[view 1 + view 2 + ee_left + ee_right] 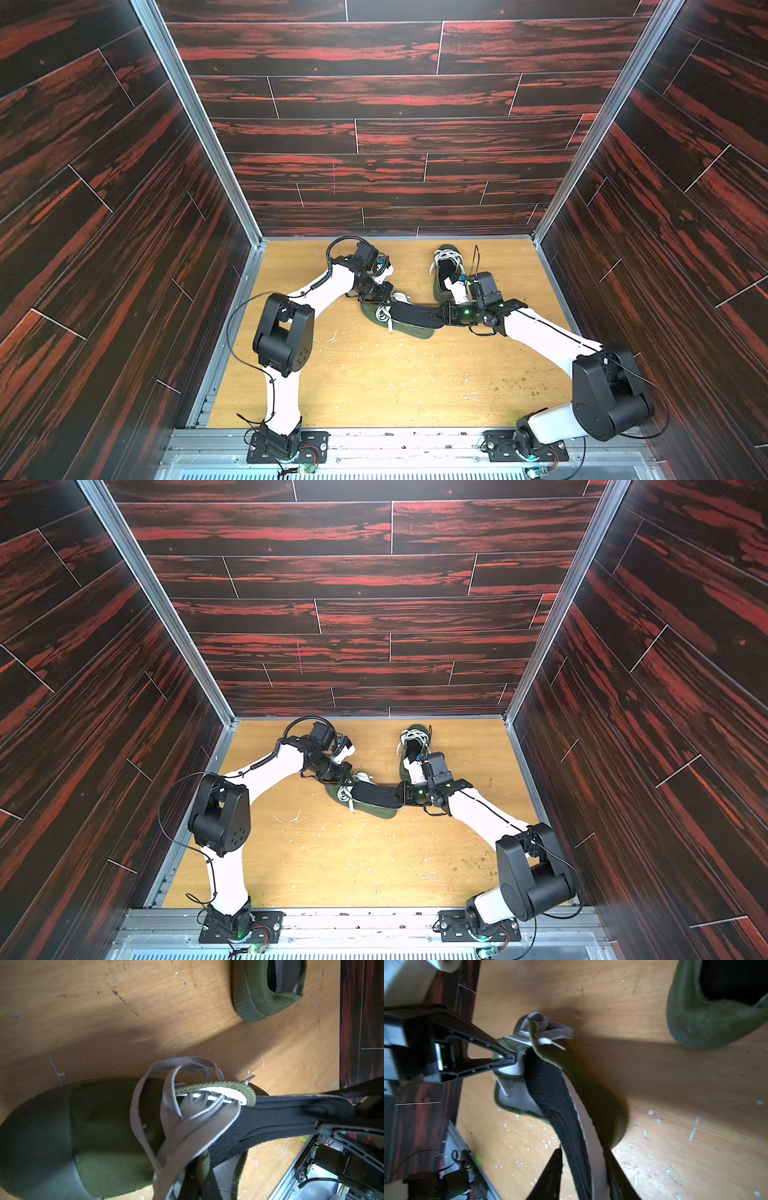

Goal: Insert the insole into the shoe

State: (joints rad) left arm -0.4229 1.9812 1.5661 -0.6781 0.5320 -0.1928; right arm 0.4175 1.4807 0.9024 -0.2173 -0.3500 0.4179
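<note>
Parted right jaws flanking insole (548, 1088) heel, toe inside shoe (598, 1109)

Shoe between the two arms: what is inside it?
The black insole is part-way in the shoe, its heel end sticking out toward the right gripper. How far its front reaches under the laces is hidden.

White-shelled arms (286, 399) with black joints (284, 334) (thin black cables (228, 332)).

The near desk (374, 382) lies open. A second shoe (448, 250) crowds the right claw (439, 318); laces (187, 1132) cross the mouth of the shoe (409, 330).
</note>
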